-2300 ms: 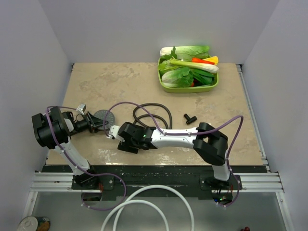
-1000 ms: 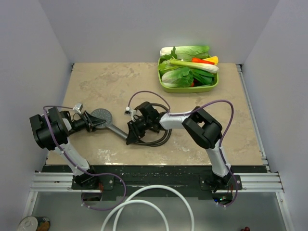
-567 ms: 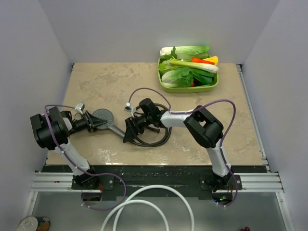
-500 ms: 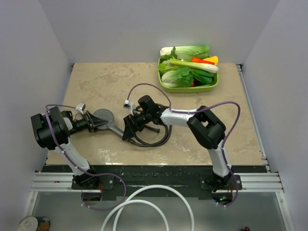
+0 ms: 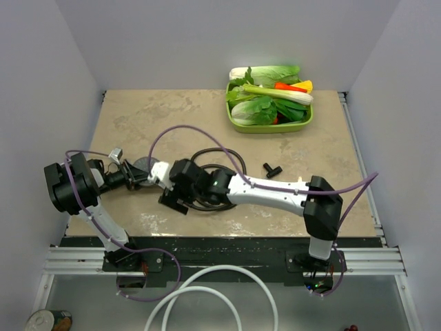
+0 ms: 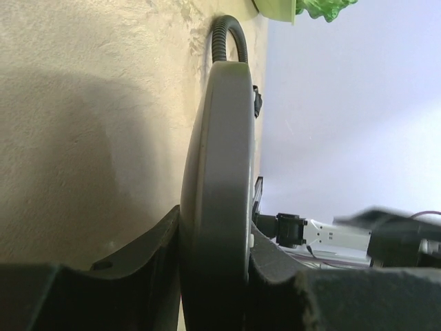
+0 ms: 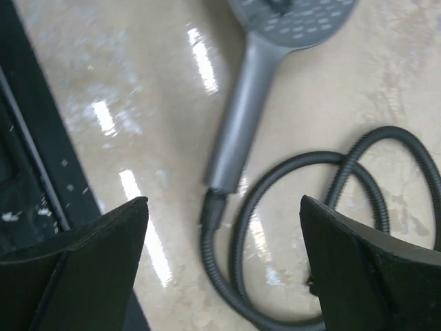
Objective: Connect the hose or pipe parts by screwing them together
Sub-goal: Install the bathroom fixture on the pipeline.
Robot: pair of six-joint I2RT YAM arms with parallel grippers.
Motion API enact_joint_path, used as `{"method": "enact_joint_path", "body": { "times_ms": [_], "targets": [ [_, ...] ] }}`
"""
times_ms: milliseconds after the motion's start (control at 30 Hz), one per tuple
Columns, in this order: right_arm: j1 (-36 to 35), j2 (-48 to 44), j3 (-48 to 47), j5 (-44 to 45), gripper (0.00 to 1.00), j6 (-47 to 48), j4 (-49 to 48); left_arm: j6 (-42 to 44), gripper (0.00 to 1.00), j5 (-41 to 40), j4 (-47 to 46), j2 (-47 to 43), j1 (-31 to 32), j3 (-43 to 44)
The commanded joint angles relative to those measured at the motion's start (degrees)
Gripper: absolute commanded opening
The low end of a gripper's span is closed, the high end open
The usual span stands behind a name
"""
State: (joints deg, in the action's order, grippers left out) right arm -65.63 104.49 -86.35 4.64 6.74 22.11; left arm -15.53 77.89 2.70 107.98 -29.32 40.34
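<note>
- There was one dark grey hand shower head with a round disc face [image 7: 238, 131].
- One long thin black flexible hose [image 6: 218, 38].
- One small black T-shaped fitting [image 5: 273, 169].
- One green plastic tray [image 5: 270, 129].
- Two white-and-black robot arms [image 5: 269, 193].
- One tin can [image 5: 47, 321].

Left gripper [image 5: 140, 176] clamped tight, right gripper [image 7: 222, 207] (arm stretched leftward) spread wide, pointing down.

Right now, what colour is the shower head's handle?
Dark grey handle; right wrist view shows it best.
</note>
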Motion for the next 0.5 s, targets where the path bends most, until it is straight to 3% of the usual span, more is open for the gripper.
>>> {"method": "enact_joint_path", "body": {
  "times_ms": [0,467],
  "targets": [
    [-4.5,-0.5,2.6,11.8,0.9,4.0,2.8,-2.2,0.0,2.8,-1.8,-1.7,-1.1,-1.0],
    [-5.4,7.9,0.7,9.9,0.7,2.4,1.6,-3.1,0.0,3.6,-4.1,-2.3,-1.3,-1.2]
  ]
}}
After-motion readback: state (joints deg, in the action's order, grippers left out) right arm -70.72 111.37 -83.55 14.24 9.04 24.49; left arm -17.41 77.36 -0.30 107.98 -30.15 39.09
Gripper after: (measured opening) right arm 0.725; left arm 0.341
